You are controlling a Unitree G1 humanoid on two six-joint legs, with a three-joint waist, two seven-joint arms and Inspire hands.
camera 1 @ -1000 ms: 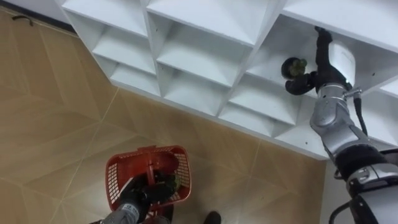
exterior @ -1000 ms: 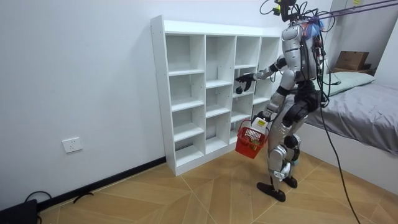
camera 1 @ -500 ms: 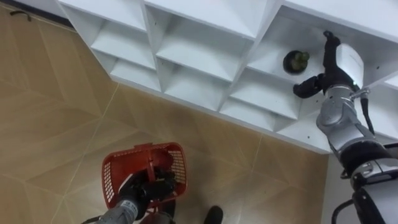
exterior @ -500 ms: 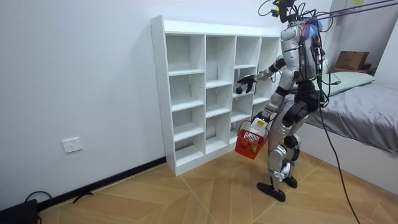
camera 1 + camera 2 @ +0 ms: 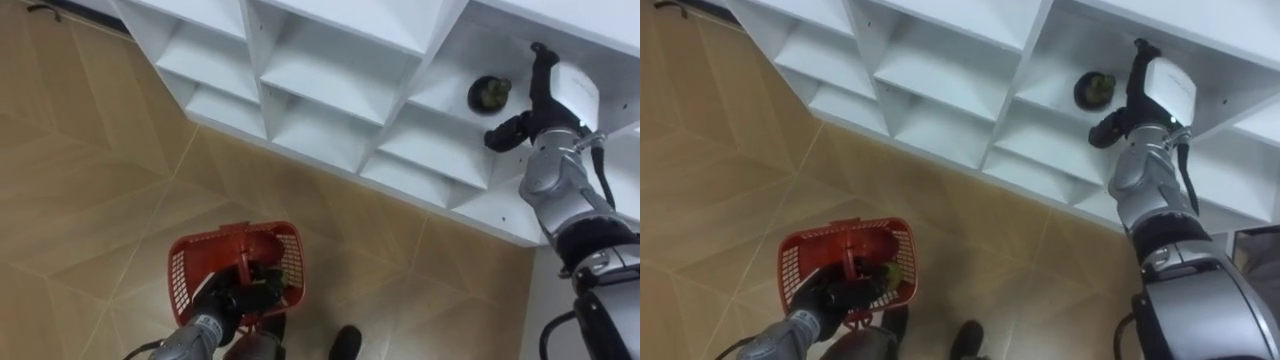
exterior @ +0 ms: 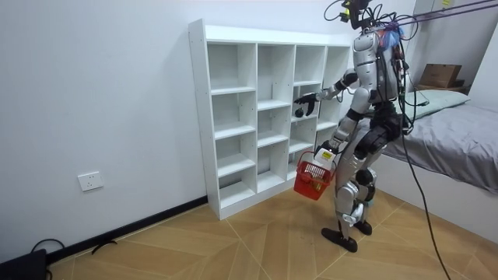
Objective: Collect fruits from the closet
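Observation:
A dark round fruit with a green top (image 5: pixel 489 93) lies in a cubby of the white shelf unit (image 5: pixel 330 70). My right hand (image 5: pixel 540 100) is open just to the right of it, fingers pointing up into the cubby, thumb spread below the fruit, with a small gap between them. Low in the left eye view, my left hand (image 5: pixel 238 298) is shut on the handle of a red basket (image 5: pixel 182 278), which holds a dark and green fruit (image 5: pixel 278 272). In the room view I stand facing the shelf unit (image 6: pixel 233 93), right arm raised, basket (image 6: pixel 313 175) hanging at thigh height.
Wooden floor (image 5: pixel 90 200) stretches below the shelves. A bed (image 6: pixel 455 136) stands behind me at the room view's right. The other cubbies in sight are bare.
The eye view has shifted a little. My right hand, whose thumb was against the fruit a second ago, now stands slightly off to its right. The basket hangs as before.

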